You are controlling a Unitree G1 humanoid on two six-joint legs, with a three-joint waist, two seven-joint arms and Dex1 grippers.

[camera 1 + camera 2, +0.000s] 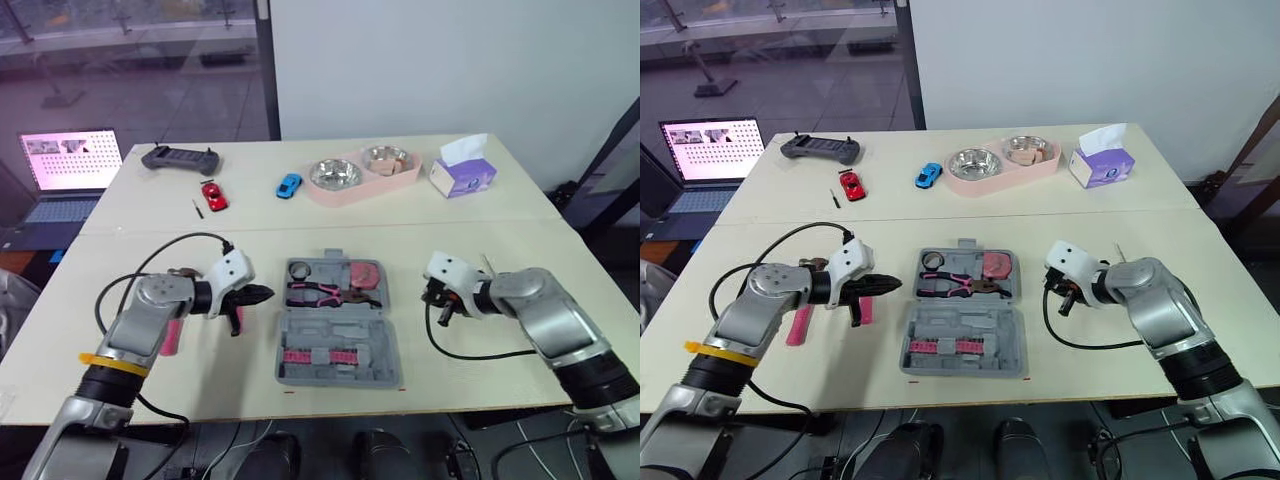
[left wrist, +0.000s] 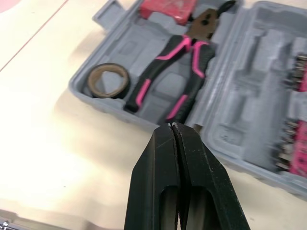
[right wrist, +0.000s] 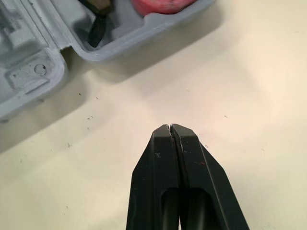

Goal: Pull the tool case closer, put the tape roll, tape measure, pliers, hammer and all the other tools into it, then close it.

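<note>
Left end effector [image 2: 172, 125] beside tool case [image 2: 244, 115]

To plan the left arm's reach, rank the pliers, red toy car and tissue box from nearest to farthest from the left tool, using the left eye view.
1. Pliers, in the open tool case, just right of the left tool.
2. Red toy car, farther back, slightly left.
3. Tissue box, far back on the right.
</note>
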